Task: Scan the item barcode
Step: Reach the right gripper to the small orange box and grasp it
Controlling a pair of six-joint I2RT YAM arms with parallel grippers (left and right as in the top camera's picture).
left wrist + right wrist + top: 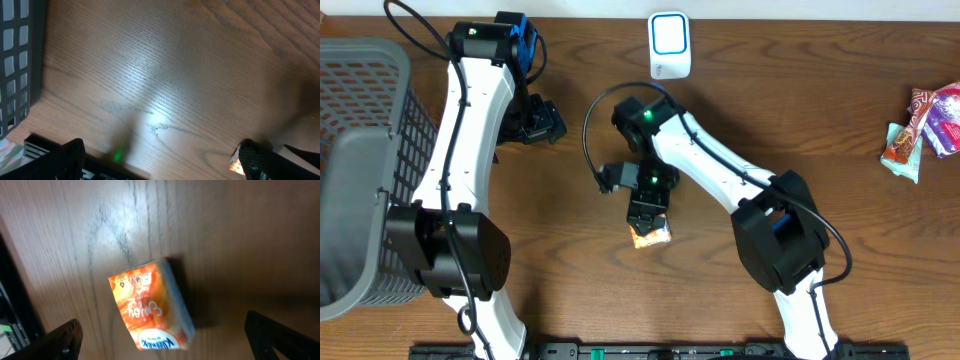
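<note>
the orange packet point(150, 307) lies flat on the table point(240, 240), skewed to the jaws, so a pinch could catch a corner and spin it away. the right gripper point(170, 335) hangs straight above it, fingers wide and empty; the left gripper point(165, 162), also wide, hovers near the basket point(20, 60).

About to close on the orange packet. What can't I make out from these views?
- Barcode on the orange packet: the right wrist view shows only its blurred printed face, and no barcode is visible.
- Packet in the overhead view: mostly hidden under the right gripper; only a corner shows.
- Snack packs: cut off by the right edge of the overhead view.
- Scanner: too small in the overhead view to make out fine detail in its window.
</note>
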